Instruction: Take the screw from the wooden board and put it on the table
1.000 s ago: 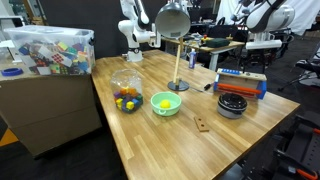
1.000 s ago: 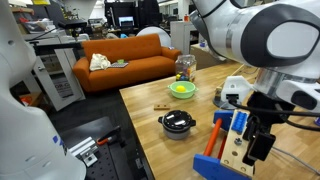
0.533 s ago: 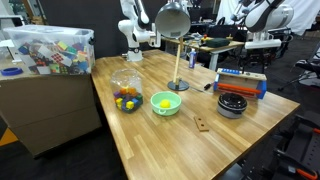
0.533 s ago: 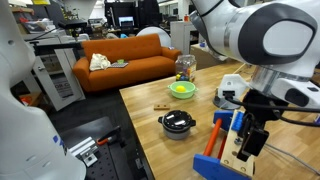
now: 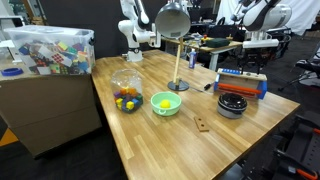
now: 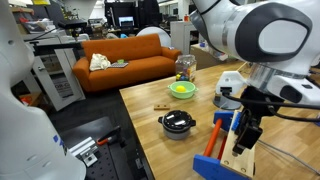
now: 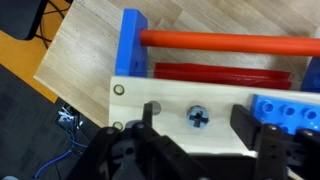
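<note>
Judging by the wrist view, how is the black two-fingered tool set?
— It is spread wide and nothing is held. The light blue cross-head screw is seen between its fingers, seated head-up in the pale, flat wooden board.
What should be minded on the descent?
— The tool should be centred on the head and lowered straight, so that both fingers meet the rim together. The blue studded plastic block lies just beside one finger and could be caught, so a slight narrowing before contact is advised.
And the lift?
— How tightly the screw is seated cannot be told. If it is gripped by the wood, the board may be dragged up, so a slow pull is judged safer. The screw would then be set down on a bare part of the light butcher-block worktop, clear of the blue plastic frame and the red rod.
</note>
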`<move>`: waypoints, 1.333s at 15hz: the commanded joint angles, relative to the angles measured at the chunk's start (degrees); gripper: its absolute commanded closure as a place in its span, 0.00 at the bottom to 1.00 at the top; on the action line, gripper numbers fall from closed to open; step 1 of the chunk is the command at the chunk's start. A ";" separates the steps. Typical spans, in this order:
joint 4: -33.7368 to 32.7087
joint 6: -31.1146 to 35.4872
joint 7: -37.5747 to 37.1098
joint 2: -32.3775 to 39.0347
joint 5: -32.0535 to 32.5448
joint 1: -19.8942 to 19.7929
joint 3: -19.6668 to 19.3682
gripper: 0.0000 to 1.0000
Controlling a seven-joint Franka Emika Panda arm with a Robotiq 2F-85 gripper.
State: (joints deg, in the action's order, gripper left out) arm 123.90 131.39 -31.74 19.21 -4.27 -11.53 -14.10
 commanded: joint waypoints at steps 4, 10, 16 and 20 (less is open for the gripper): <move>-1.35 -1.51 0.54 0.96 -2.57 -0.35 -1.36 0.73; -1.95 -2.99 0.61 1.28 -3.48 -0.69 -2.03 0.95; -0.55 -1.78 1.03 -1.17 -5.14 -1.05 -2.18 0.95; 0.85 -1.50 1.58 -4.68 -6.35 -1.36 -2.29 0.95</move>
State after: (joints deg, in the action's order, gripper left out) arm 123.11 129.87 -31.77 17.68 -8.62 -12.33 -16.44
